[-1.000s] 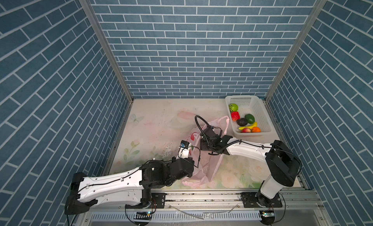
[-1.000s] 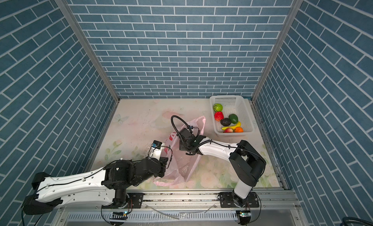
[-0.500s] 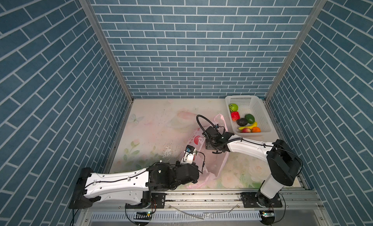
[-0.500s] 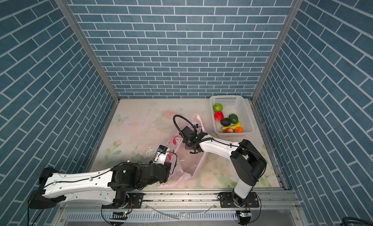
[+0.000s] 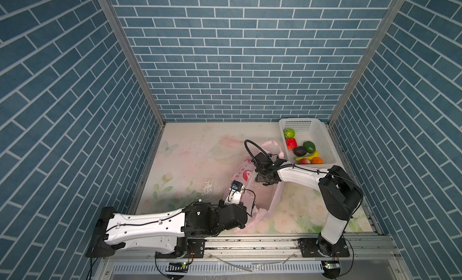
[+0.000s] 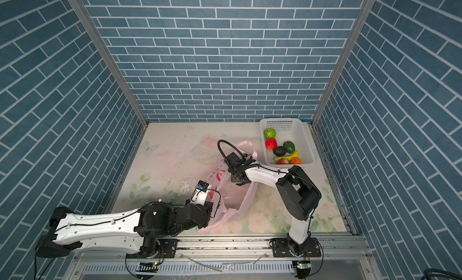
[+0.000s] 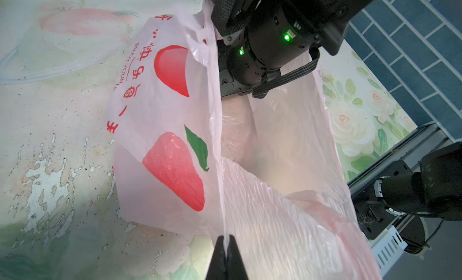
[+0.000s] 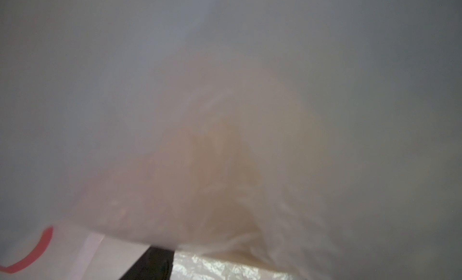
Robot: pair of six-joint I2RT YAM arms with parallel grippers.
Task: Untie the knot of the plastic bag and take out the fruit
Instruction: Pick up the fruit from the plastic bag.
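Limp, slippery bag (image 7: 162, 146): left gripper (image 7: 226, 242) pinches its rim, likely the best hold; right gripper (image 5: 265, 182) inside it, open or closed unclear.

plastic bag (image 5: 243, 173) on table (image 5: 200, 153) centre | basket (image 5: 302, 123) far right, behind bag | fruit (image 5: 309, 146) in basket

White perforated basket (image 5: 303, 125) sits back-right on the floral mat (image 5: 190, 163), blue brick walls (image 5: 240, 53) on 3 sides. Mat's print looks chipped near the middle, w/ a metal rail (image 5: 262, 243) up front.
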